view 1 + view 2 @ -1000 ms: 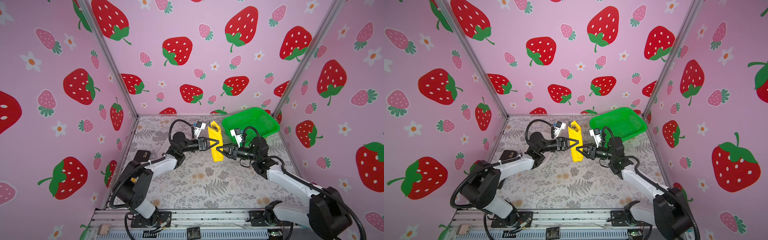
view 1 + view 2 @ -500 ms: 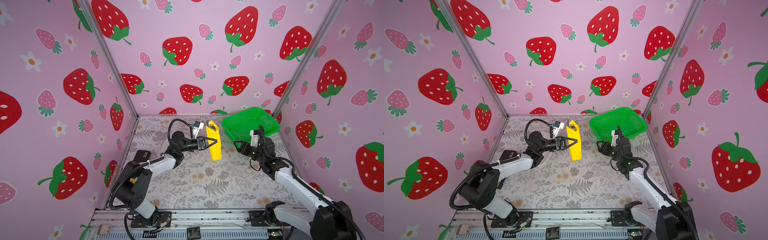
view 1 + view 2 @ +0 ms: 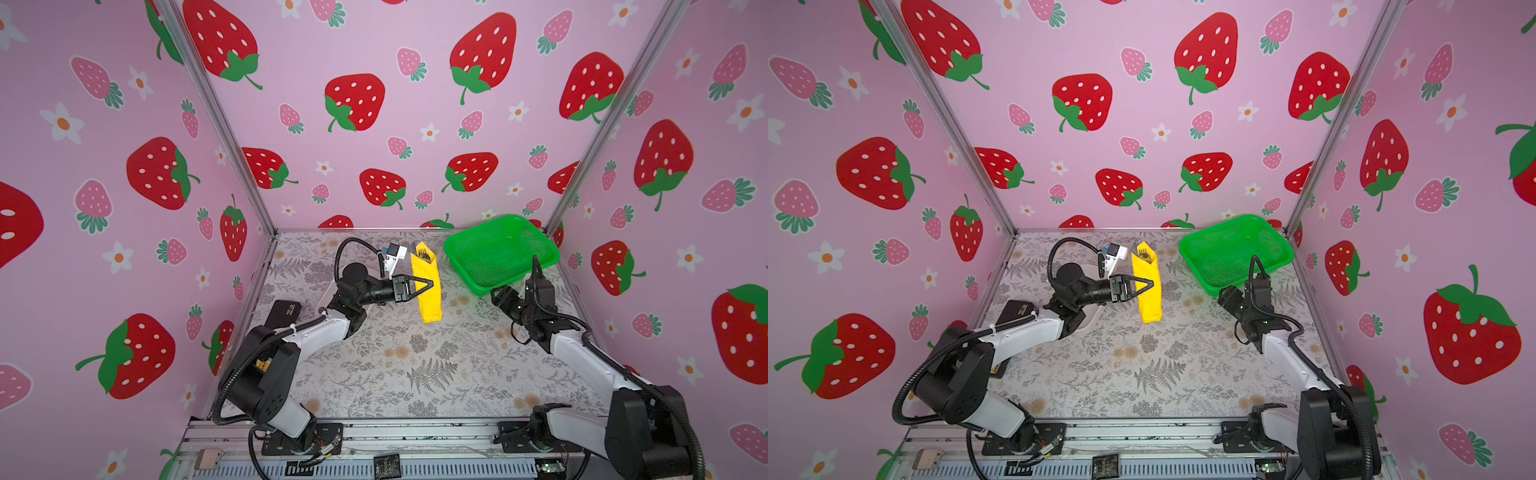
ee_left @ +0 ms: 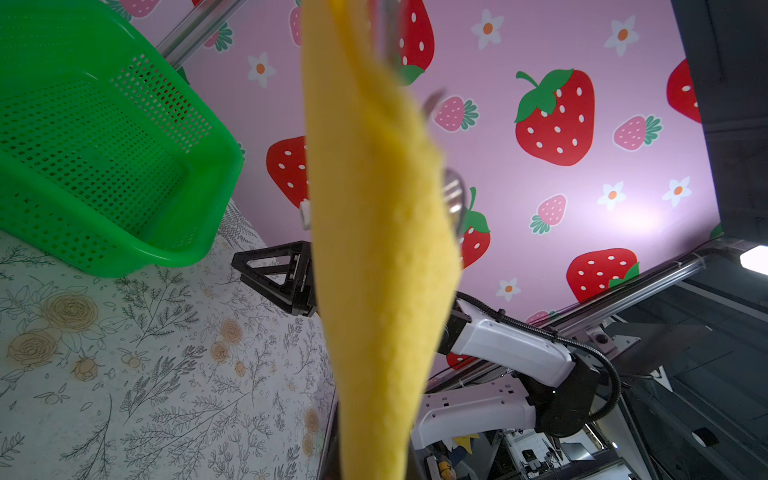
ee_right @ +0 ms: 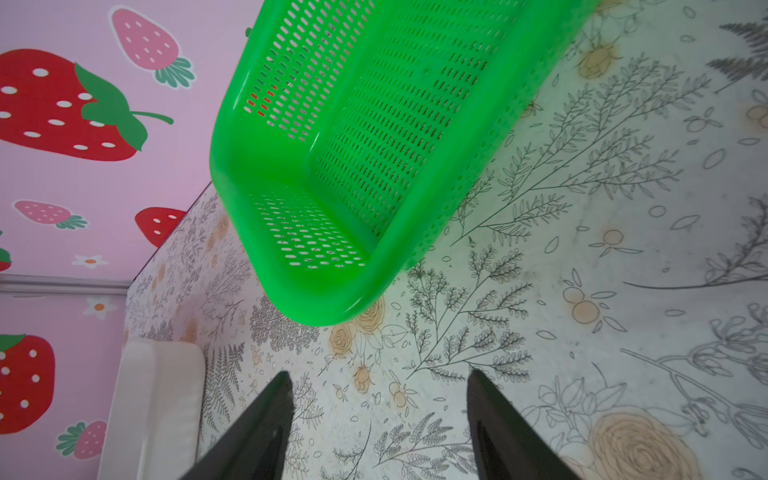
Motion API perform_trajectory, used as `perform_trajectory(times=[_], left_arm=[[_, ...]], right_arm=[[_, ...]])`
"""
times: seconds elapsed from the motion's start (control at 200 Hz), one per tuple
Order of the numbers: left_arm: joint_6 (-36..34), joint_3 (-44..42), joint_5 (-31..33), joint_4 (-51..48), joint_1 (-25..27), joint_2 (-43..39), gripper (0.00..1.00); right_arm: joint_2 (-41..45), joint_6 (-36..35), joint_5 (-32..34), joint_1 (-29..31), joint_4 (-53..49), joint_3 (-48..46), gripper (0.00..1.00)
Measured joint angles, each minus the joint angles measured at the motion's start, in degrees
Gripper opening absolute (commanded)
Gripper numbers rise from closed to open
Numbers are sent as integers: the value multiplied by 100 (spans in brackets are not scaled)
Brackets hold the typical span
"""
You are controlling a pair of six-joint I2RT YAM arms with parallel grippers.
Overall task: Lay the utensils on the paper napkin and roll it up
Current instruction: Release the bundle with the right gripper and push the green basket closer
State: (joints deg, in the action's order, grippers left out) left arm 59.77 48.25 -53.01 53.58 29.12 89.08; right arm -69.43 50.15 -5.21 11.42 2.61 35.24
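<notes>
Off paper napkin [image 3: 430, 308] now: right claw [image 5: 379, 374]

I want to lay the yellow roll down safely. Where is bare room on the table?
The widest bare patch of the table is the front middle, between the two arms. The green basket also holds nothing. The back is crowded: the left end effector clamps the roll beside the basket, and the open right end effector hangs at its front corner.

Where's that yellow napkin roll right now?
In both top views the paper napkin is gripped mid-length by the left pincer, toward the back of the table, just left of the green basket.
</notes>
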Motion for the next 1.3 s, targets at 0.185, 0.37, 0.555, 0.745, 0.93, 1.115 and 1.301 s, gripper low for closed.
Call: perform_trajectory(times=[0.185,0.37,0.555,0.745,0.93,1.115,1.301], left_arm=[[2,0,0,-11,-4,0,0],[7,0,2,-11,-4,0,0],[9,0,4,-17,-4,0,0],[4,0,7,-96,-4,0,0],[-9,0,7,-133,-4,-2,0],[-66,0,9,-166,-4,-22,0],[-92,0,7,-227,-4,-22,0]], right_arm=[[-256,144,146,-175,37,9,71],[-542,247,173,-470,68,151,71],[-1108,221,-79,-597,140,664,71],[-1714,162,-229,-597,96,1215,70],[-2284,-208,-337,-590,-149,1554,66],[-2404,-750,-380,-411,-420,1720,65],[-2304,-1305,-391,-55,-831,1720,62]])
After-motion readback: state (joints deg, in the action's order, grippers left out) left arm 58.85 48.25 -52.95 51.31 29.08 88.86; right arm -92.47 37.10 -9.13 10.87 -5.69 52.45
